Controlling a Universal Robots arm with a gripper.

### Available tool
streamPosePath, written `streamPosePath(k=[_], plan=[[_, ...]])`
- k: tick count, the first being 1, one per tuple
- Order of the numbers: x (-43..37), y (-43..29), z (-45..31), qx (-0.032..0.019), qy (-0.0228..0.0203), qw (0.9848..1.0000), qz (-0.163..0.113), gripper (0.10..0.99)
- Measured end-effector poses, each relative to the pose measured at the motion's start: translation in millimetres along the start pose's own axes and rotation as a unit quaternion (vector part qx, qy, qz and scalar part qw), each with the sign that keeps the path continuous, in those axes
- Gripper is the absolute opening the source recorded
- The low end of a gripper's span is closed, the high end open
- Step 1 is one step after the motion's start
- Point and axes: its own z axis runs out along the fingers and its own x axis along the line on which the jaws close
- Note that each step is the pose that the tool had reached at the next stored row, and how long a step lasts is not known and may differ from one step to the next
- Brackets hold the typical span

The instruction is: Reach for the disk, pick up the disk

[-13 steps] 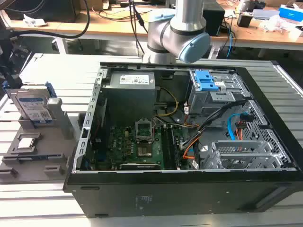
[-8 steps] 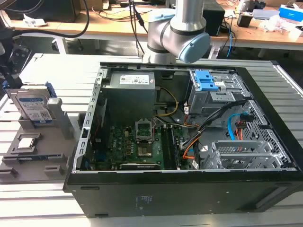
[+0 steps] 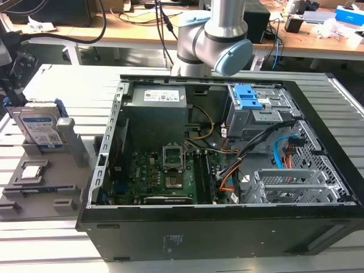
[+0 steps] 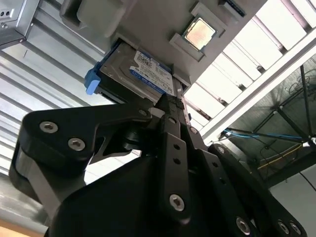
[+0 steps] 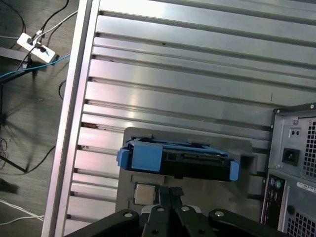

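The disk [image 3: 38,128] stands on edge in a grey holder [image 3: 67,170] at the exterior view's left, its white-and-blue label facing the camera and blue rails on its sides. In both wrist views the disk [image 4: 133,74] [image 5: 180,160] lies just beyond my black gripper [image 4: 169,101] [image 5: 170,191]. The fingers are shut together with nothing between them. Their tips sit over the holder, beside the disk's edge and apart from it. The arm's black wrist end [image 3: 12,71] hangs above the disk at the picture's left edge.
A small square silver chip [image 4: 200,33] [image 5: 144,193] rests in the holder near the fingertips. The open black computer case [image 3: 227,227] [image 5: 296,163] fills the slatted aluminium table [image 5: 197,64] beside the holder. Cables and a power strip [image 5: 37,47] lie on the floor past the table edge.
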Motion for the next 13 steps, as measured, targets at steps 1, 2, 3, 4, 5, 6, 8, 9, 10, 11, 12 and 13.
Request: streamPosePath(k=[1,2,3,4,5,6,8,9,10,11,12,13], plan=[[0.0,0.0,0.0,0.0,0.0003,1.0,-0.006,0.106],[0.0,0.0,0.0,0.0,0.0007,0.9998,-0.018,0.106],[0.0,0.0,0.0,0.0,0.0011,0.9996,-0.029,0.106],[0.0,0.0,0.0,0.0,0.0014,0.9994,-0.035,0.106],[0.0,0.0,0.0,0.0,0.0015,0.9993,-0.039,0.106],[0.0,0.0,0.0,0.0,0.0017,0.9991,-0.043,0.106],[0.0,0.0,0.0,0.0,0.002,0.9987,-0.052,0.106],[0.0,0.0,0.0,0.0,0.0022,0.9984,-0.056,0.106],[0.0,0.0,0.0,0.0,0.0023,0.9982,-0.06,0.106],[0.0,0.0,0.0,0.0,0.0024,0.9981,-0.062,0.106],[0.0,0.0,0.0,0.0,0.0025,0.9979,-0.064,0.106],[0.0,0.0,0.0,0.0,0.0026,0.9977,-0.068,0.106]])
